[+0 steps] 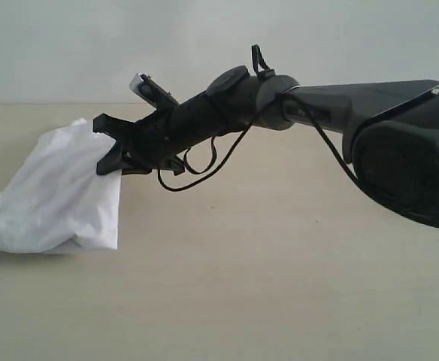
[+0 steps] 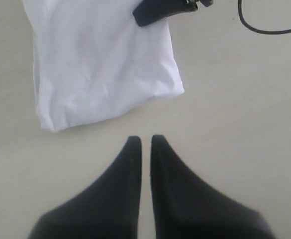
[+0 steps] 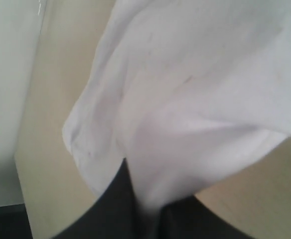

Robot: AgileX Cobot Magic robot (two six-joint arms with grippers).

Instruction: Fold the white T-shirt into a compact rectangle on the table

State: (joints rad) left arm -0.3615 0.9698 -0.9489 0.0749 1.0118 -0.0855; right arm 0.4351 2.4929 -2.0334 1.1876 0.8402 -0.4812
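While reaching across from the right, clamps the right gripper (image 1: 113, 147) on the right-hand edge of the white T-shirt (image 1: 54, 192), cloth pinched between its fingers. Lies folded and rumpled at the left of the tabletop (image 1: 280, 286). Hangs the left gripper (image 2: 146, 141) near another shirt edge, not touching, fingers together on nothing. Leaves wide open tabletop to the right.

White cotton T-shirt (image 1: 54, 192): folded into a rumpled, roughly rectangular bundle with only plain white fabric showing. It sits at 9 o'clock in the exterior view. Its 1 o'clock corner is drawn upward and the rest lies slack on the broad, flat, pale beige matte table (image 1: 280, 286), which extends far past it toward 3 and 6 o'clock.
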